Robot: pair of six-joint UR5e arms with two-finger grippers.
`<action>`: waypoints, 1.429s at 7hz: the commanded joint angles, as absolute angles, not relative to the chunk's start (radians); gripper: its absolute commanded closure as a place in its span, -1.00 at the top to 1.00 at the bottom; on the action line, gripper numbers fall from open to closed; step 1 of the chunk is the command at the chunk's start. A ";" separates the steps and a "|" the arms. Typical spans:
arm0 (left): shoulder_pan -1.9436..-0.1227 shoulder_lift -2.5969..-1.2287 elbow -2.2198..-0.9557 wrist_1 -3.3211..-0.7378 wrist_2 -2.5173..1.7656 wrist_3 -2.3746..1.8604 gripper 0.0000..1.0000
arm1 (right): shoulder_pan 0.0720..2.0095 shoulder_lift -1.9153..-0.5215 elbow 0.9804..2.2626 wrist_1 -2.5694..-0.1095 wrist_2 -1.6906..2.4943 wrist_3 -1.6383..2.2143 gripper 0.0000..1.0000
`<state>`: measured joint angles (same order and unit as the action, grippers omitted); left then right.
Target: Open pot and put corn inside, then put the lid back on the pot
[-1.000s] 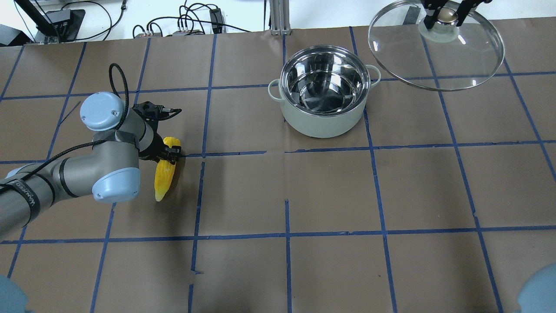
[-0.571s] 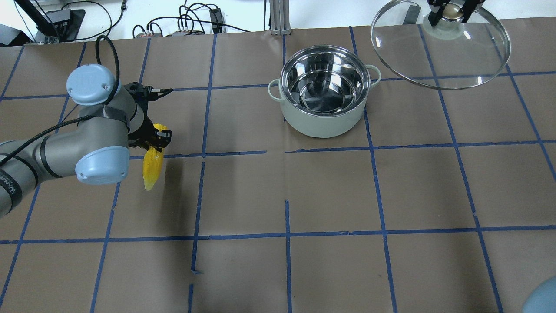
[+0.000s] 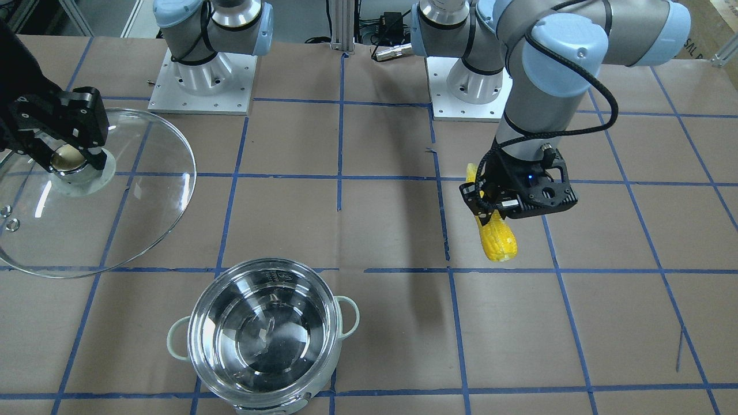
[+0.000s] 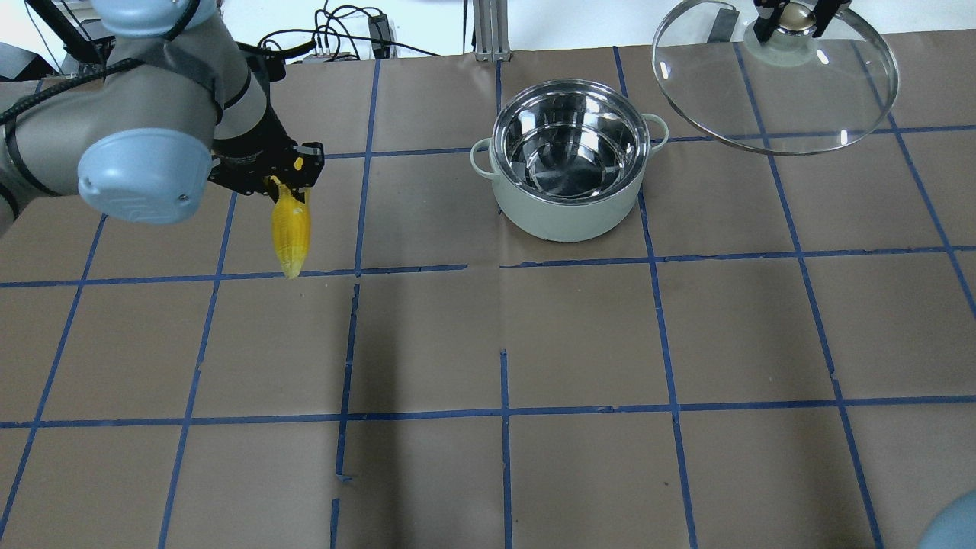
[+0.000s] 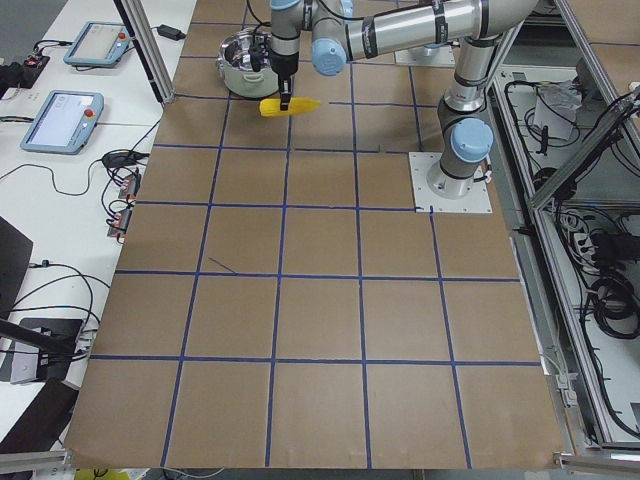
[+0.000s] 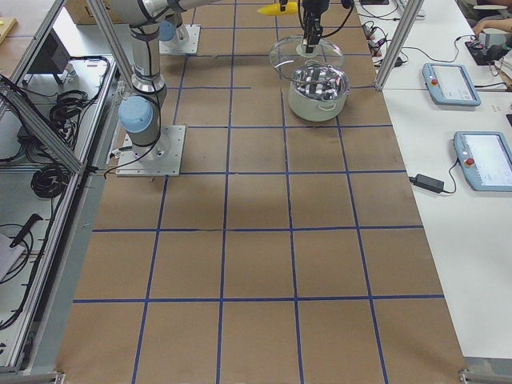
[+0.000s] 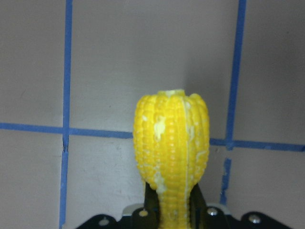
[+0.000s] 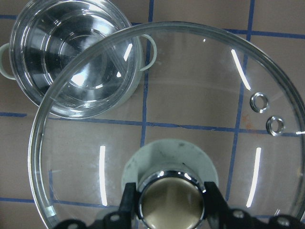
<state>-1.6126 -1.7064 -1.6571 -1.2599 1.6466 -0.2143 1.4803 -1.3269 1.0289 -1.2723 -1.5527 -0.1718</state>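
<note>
The open steel pot [image 4: 569,152] with mint handles stands empty on the table; it also shows in the front view [image 3: 262,337] and the right wrist view [image 8: 71,57]. My left gripper [image 4: 282,177] is shut on the yellow corn [image 4: 291,229] and holds it in the air, well left of the pot. The corn shows in the front view [image 3: 496,233] and the left wrist view [image 7: 172,148]. My right gripper [image 4: 793,19] is shut on the knob of the glass lid [image 4: 774,84], held above the table to the right of the pot. The lid shows in the front view [image 3: 98,225] too.
The table is covered in brown paper [image 4: 579,335] with a blue tape grid. Cables and boxes [image 4: 328,38] lie beyond the far edge. Both arm bases [image 3: 202,75] stand on plates at the robot's side.
My left gripper has lifted the corn off the table and carried it away from the robot, toward the far edge. The lid and my right gripper have shifted only slightly.
</note>
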 commanded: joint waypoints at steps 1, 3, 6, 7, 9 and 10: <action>-1.678 -1.745 -1.574 -1.287 1.584 -0.354 -0.65 | 1.480 -1.327 1.032 -1.278 -1.552 -0.170 -0.64; -1.684 -1.796 -1.498 -1.270 1.487 -0.359 -0.65 | 1.461 -1.327 1.035 -1.278 -1.552 -0.166 -0.64; -1.768 -1.977 -1.311 -1.174 1.340 -0.448 -0.65 | 1.381 -1.327 1.042 -1.269 -1.549 -0.167 -0.64; -1.793 -2.052 -1.236 -1.160 1.319 -0.490 -0.65 | 1.376 -1.327 1.042 -1.269 -1.552 -0.163 -0.64; -1.839 -2.169 -1.129 -1.160 1.257 -0.586 -0.65 | 1.374 -1.327 1.043 -1.267 -1.554 -0.163 -0.64; -1.854 -2.193 -1.123 -1.160 1.258 -0.598 -0.65 | 1.376 -1.327 1.042 -1.267 -1.552 -0.163 -0.64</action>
